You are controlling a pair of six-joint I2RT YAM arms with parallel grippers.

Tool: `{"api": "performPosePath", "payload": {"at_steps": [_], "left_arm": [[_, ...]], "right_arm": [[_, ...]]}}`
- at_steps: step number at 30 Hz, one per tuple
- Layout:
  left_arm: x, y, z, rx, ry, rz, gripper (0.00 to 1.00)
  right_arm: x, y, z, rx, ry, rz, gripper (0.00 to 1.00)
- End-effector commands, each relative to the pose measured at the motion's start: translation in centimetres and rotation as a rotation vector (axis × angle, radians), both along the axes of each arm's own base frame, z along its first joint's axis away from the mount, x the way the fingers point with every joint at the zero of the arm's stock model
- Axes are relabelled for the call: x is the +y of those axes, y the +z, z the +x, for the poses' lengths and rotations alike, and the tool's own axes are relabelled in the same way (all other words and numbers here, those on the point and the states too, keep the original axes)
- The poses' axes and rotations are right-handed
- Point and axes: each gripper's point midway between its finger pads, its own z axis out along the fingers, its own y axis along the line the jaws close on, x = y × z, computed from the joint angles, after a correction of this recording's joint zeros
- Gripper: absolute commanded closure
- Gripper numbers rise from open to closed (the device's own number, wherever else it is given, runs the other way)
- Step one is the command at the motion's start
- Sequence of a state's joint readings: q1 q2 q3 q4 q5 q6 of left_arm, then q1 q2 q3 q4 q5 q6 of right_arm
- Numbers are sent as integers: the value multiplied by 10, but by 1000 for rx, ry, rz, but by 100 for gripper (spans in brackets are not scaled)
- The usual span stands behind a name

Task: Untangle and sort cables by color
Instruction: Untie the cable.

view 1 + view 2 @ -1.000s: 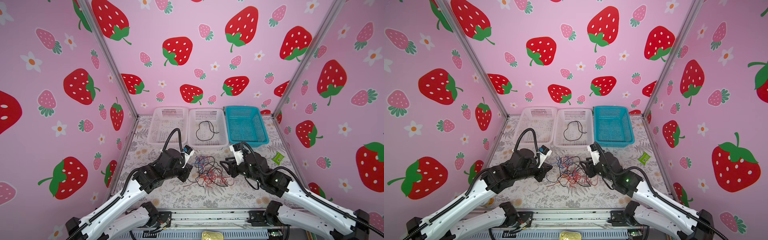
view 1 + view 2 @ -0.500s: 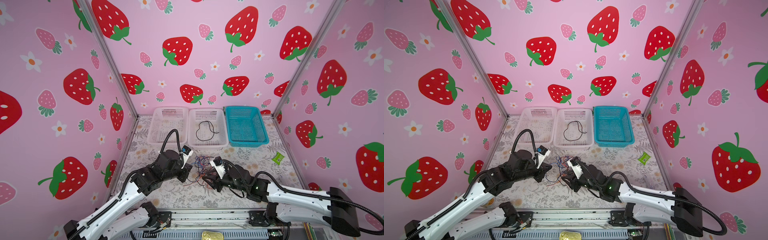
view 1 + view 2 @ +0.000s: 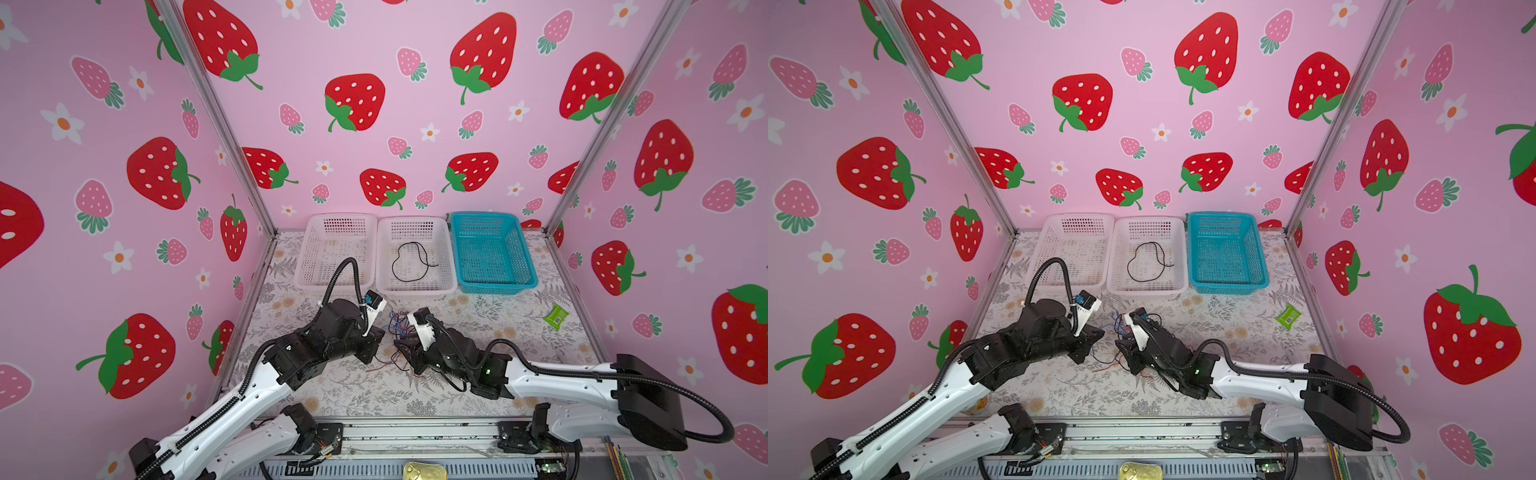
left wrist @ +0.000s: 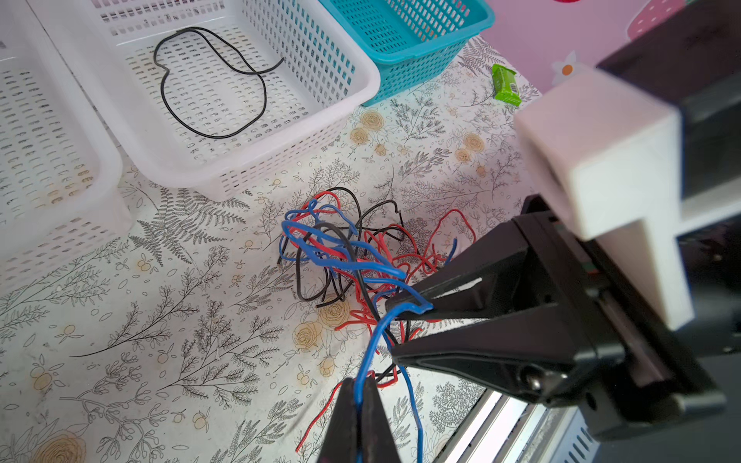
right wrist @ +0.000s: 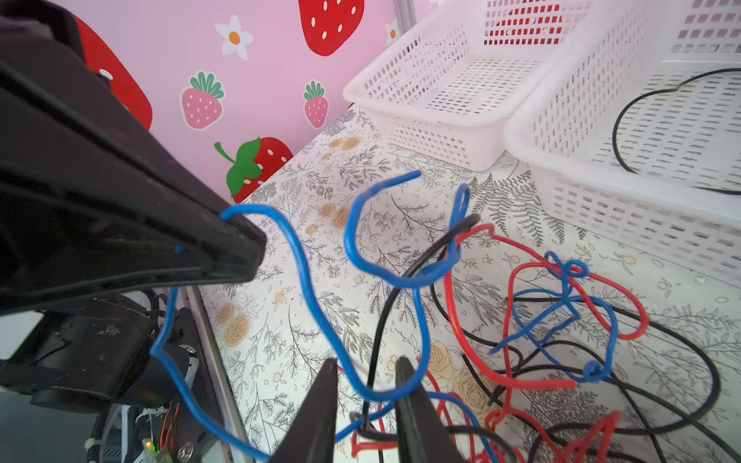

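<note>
Swung in from three o'clock, the right gripper (image 5: 367, 385) now straddles, narrow but not pinching, the blue cable (image 5: 304, 276) clamped by the left gripper (image 4: 363, 387), over the tangle (image 4: 345, 256) at six o'clock of the middle basket (image 3: 417, 286); light, limp wire, likely snagging, so grip its free stretch.

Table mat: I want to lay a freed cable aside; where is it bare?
Bare: the mat between the blue basket, the green packet and the right arm; also the front strip by the rail. Crowded: the cable tangle before the middle white basket.
</note>
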State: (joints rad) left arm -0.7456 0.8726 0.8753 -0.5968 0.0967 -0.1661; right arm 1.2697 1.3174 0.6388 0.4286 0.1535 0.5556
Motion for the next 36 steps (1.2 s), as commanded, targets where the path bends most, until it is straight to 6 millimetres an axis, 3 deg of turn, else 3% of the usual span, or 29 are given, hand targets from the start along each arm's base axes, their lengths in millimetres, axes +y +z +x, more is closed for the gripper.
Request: {"api": "performPosePath", "payload": {"at_steps": [1,8,12,15,18,25,30,36], "left_arm": [[-1,10,5,-28,15,-30,100],[2,14,6,-46,35,-37,100],[4,17,7,-55,49,-46,100],[6,17,7,-58,56,-42,100],[13,19,10,-79,94,-27,100],[54,35,26,-166,314,23,100],[71,32,28,-122,388,61,100],[85,24,27,-78,433,86,100]], "right_arm": [[9,13,7,-3,-41,49,73],[4,-8,20,9,-128,-6,82],[1,-11,23,5,-154,-14,88],[-2,-11,25,-3,-164,-26,99],[-13,-11,27,-11,-195,-28,100],[-64,-23,31,-20,-301,-67,100],[-107,-26,35,-16,-393,-76,100],[-158,-9,48,-8,-532,-49,100]]}}
